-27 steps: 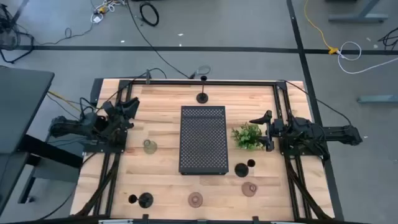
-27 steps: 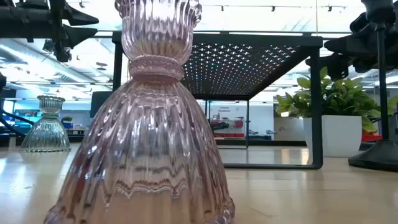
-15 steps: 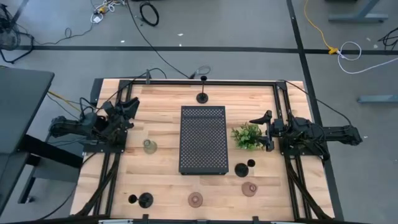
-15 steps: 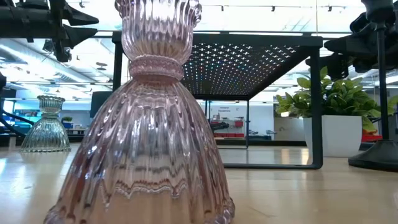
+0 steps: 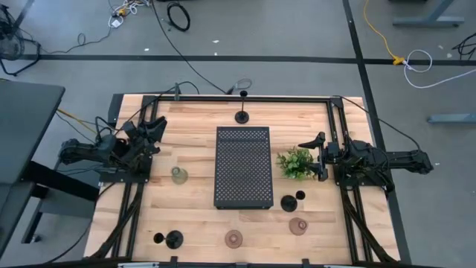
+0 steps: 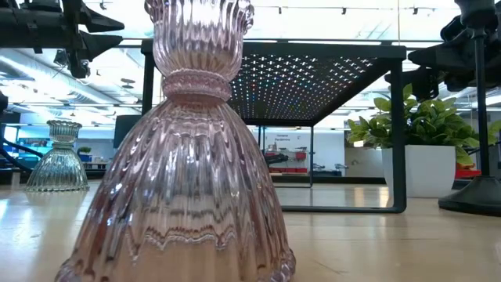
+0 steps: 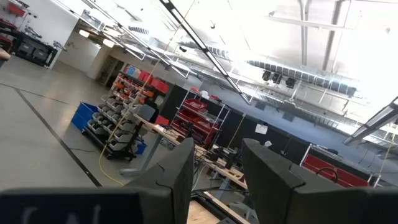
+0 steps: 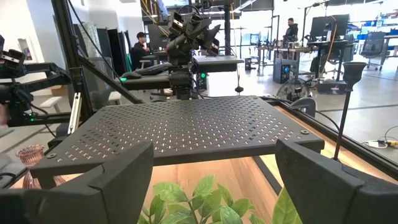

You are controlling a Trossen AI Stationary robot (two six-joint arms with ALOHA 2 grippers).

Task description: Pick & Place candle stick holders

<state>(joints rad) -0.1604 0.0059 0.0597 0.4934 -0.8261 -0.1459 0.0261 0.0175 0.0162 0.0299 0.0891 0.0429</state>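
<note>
Three black holders stand on their round bases: one at the far edge (image 5: pixel 242 115), one near left (image 5: pixel 173 238), one right of the tray (image 5: pixel 288 202). A greenish glass holder (image 5: pixel 178 175) stands left of the tray. Two pinkish glass holders stand near the front edge, one (image 5: pixel 233 238) filling the low view (image 6: pixel 184 157), one (image 5: pixel 298 225) further right. My left gripper (image 5: pixel 155 128) is open and raised at the table's left edge. My right gripper (image 5: pixel 320 156) is open at the right edge, beside the plant, facing the tray.
A black perforated tray (image 5: pixel 242 167) on legs stands mid-table. A green plant (image 5: pixel 296 162) in a white pot sits between it and my right gripper. Black rails run along the table's left, right and far edges. People show in the room beyond (image 8: pixel 142 43).
</note>
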